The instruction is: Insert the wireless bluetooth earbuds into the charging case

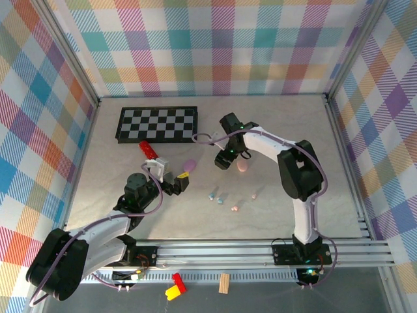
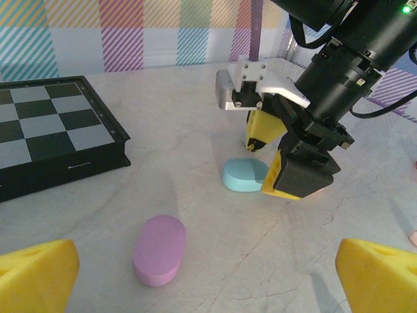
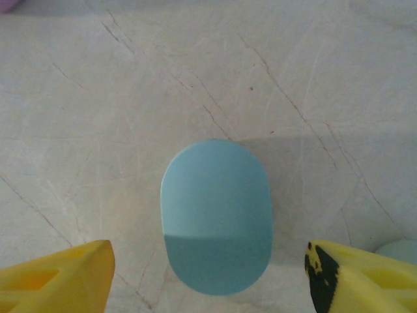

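The left claw (image 2: 208, 279) stands wide open, its yellow fingertips (image 2: 39, 274) at the near corners. Between them, on the marbled table (image 2: 195, 130), a purple case (image 2: 159, 250) lies flat. Farther off and to the right lies a blue case (image 2: 242, 175), with the right claw (image 2: 270, 166) low over it, one yellow finger on each side of its right end. A chessboard (image 2: 52, 130) sits far left.

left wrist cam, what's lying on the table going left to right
chessboard → purple case → blue case
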